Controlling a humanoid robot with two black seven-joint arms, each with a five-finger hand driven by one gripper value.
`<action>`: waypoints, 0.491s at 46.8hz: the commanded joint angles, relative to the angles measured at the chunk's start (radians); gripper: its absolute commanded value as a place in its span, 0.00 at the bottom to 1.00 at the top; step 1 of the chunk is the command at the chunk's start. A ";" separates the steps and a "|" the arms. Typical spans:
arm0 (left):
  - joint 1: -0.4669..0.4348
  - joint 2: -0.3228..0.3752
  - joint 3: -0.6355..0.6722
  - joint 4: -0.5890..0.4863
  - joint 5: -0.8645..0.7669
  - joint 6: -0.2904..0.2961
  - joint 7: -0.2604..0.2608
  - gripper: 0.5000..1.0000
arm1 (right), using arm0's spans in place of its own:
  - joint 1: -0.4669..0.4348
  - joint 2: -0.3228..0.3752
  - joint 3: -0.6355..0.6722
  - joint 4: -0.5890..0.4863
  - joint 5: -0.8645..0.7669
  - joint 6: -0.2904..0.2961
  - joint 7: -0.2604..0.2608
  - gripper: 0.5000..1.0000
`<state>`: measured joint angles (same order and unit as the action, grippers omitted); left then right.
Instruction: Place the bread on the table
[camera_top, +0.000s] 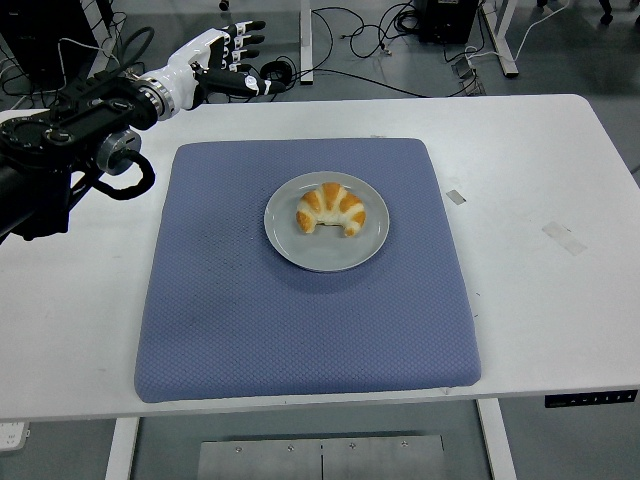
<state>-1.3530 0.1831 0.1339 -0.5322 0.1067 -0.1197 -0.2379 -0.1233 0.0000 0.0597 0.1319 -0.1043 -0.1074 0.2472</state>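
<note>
A golden croissant (331, 209) lies on a grey round plate (300, 250) in the middle of a blue mat (300, 320). My left hand (235, 55) is raised over the table's far left edge, well up and left of the plate. Its white-and-black fingers (248, 40) are spread and hold nothing. The black left arm (70, 140) comes in from the left edge. The right arm does not show.
The blue mat covers the middle of the white table (540, 200). Two small tape marks (563, 237) lie on the table to the right of the mat. Cables (350, 40) and desk legs show on the floor beyond the far edge.
</note>
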 joint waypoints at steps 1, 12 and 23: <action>-0.023 0.021 0.041 -0.028 0.030 0.002 0.003 0.95 | -0.001 0.000 0.000 0.000 0.000 0.000 0.000 1.00; -0.035 0.039 0.055 -0.118 0.214 0.054 0.097 0.94 | -0.001 0.000 0.000 0.000 0.000 0.000 0.000 1.00; -0.054 0.070 0.052 -0.278 0.387 0.112 0.172 0.94 | -0.001 0.000 0.000 0.000 0.000 0.000 0.000 1.00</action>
<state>-1.4051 0.2436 0.1863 -0.7722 0.4710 -0.0141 -0.0681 -0.1239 0.0000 0.0597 0.1319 -0.1043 -0.1074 0.2471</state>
